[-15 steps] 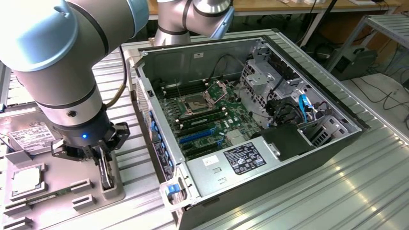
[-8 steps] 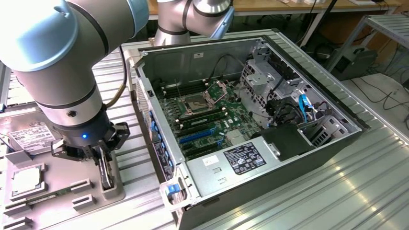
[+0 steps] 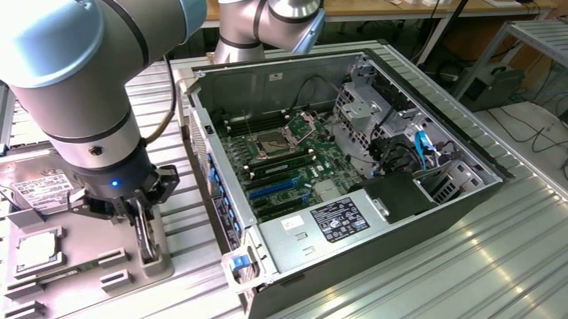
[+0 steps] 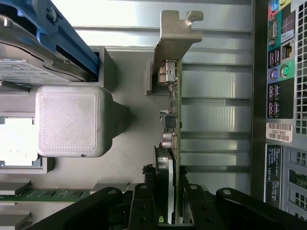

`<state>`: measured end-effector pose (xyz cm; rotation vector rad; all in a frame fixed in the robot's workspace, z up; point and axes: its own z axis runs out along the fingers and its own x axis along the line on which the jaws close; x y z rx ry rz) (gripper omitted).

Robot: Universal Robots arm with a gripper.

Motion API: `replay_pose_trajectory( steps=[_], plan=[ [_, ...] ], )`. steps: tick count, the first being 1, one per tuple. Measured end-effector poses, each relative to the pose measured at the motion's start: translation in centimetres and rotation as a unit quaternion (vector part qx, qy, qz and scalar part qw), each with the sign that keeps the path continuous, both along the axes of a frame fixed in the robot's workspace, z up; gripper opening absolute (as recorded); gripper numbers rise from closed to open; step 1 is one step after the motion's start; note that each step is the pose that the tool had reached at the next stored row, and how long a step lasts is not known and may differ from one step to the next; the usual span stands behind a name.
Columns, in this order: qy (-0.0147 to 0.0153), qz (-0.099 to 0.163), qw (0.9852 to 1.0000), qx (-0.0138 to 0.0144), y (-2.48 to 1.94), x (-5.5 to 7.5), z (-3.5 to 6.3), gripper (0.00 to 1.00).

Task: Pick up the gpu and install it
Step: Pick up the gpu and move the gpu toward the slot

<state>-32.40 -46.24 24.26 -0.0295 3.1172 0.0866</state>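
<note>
Tool (image 3: pixel 140 226) clamped on gpu (image 4: pixel 171 110), card on edge over gray parts tray (image 4: pixel 129 158); in exterior view its long axis runs twelve to six, open computer case (image 3: pixel 257 86) at three o'clock.

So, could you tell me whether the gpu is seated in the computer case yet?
Out: the gpu stands on edge in the grey tray, outside the case.

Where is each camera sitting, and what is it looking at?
Exterior view: sits off the arm, up high, looking down into the open computer case; the robot arm shows at the exterior view's left.
Wrist view: sits on the wrist, looking along the hand at the gpu it grips edge-on; its black fingers show.
Both share: the gpu, the grey tray, the computer case.
</note>
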Motion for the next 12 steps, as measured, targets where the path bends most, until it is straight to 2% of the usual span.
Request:
replay_pose_trajectory(
  steps=[2, 4, 12],
  plan=[
    [0.0001, 0.0, 1.0, 0.0007, 0.0, 0.0, 0.39, 0.28],
    [0.0, 0.0, 1.0, 0.0029, 0.0, 0.0, 1.45, 0.28],
    [0.0, 0.0, 1.0, 0.0061, 0.0, 0.0, 3.17, 0.28]
  ],
)
